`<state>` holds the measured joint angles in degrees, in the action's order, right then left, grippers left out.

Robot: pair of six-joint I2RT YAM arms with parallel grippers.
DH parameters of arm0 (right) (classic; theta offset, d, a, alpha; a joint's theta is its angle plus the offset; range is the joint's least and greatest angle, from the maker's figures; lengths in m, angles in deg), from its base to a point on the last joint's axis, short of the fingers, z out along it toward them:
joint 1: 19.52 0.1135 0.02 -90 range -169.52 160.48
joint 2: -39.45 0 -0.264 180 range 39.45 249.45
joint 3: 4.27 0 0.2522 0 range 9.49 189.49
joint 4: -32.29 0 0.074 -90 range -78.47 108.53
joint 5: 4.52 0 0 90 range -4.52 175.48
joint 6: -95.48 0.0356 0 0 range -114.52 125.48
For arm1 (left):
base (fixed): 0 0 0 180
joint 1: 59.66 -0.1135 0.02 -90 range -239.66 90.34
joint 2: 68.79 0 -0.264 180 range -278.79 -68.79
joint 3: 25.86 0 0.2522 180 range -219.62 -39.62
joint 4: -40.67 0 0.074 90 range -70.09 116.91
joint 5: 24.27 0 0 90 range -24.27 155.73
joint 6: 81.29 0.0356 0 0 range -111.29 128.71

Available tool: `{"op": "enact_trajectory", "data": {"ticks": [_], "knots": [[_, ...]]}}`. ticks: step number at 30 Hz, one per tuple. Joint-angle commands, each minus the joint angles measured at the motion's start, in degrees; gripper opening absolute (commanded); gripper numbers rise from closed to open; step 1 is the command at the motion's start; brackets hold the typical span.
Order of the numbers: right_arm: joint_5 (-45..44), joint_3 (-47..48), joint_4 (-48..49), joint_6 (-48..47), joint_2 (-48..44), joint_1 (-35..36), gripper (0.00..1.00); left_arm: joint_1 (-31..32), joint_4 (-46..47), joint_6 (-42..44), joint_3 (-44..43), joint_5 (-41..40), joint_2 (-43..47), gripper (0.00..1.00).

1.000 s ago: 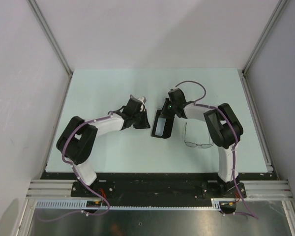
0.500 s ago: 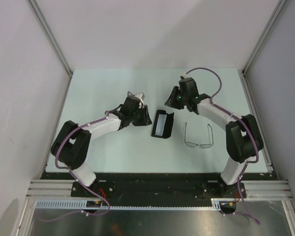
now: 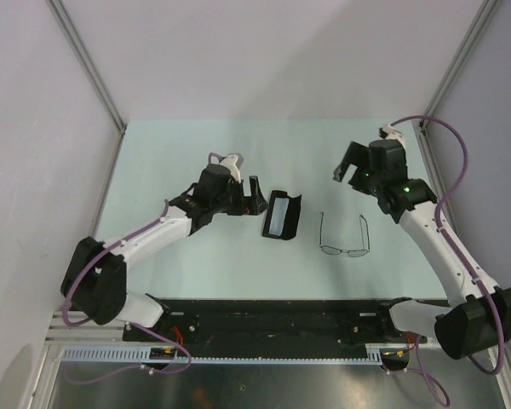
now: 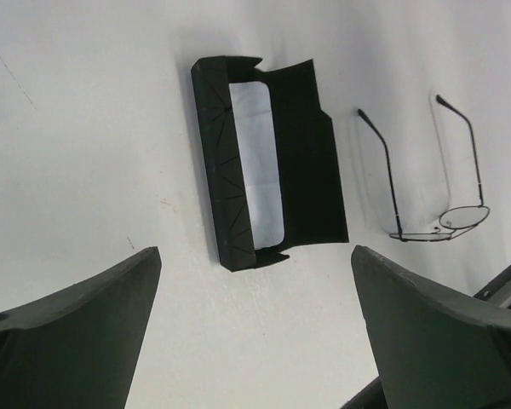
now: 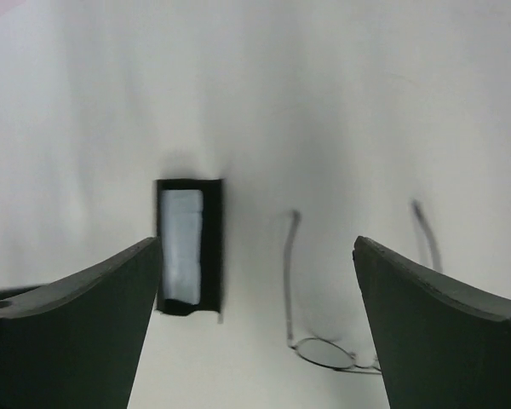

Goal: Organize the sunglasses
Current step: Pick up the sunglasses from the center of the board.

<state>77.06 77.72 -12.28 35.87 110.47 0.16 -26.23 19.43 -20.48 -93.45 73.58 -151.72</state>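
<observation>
On the pale bench (image 3: 196, 256), thin dark wire-frame sunglasses (image 3: 342, 240) lie ungrasped beside an open, seemingly cloth-lined black oblong case (image 3: 281, 215); both jaws are held wide, empty; pickup is needed.

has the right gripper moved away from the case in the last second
Yes. The right gripper has pulled off the black case, swinging right and farther back; it now hangs open beyond the sunglasses.
</observation>
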Motion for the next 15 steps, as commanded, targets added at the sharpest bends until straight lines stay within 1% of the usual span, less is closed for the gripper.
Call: {"op": "enact_trajectory", "data": {"ticks": [1, 3, 5, 6, 11, 15], "knots": [[-5.0, -4.5, -8.5, 1.7, -2.3, -5.3, 1.00, 0.4, 0.7, 1.2, 0.7, -1.3, 6.2, 1.00], [-3.4, -7.0, -9.1, 2.6, -1.9, -8.6, 0.99, 0.2, 0.6, 0.7, 0.9, -1.4, 8.2, 1.00], [-2.3, -9.1, -9.4, 4.0, -1.2, -10.4, 0.96, 0.1, 0.6, 0.9, 1.2, -1.5, 10.0, 1.00], [-2.2, -9.9, -9.5, 4.5, -1.0, -11.9, 0.92, 0.0, 0.6, 1.1, 1.4, -1.5, 10.4, 1.00], [-1.4, -15.1, -7.7, 5.9, 1.0, -14.1, 0.83, -0.6, 0.5, 1.5, 1.8, -0.8, 11.4, 1.00], [0.3, -17.2, -5.0, 4.9, 4.7, -14.5, 0.72, -1.2, 0.5, 0.9, 2.2, -0.7, 11.3, 1.00]]}}
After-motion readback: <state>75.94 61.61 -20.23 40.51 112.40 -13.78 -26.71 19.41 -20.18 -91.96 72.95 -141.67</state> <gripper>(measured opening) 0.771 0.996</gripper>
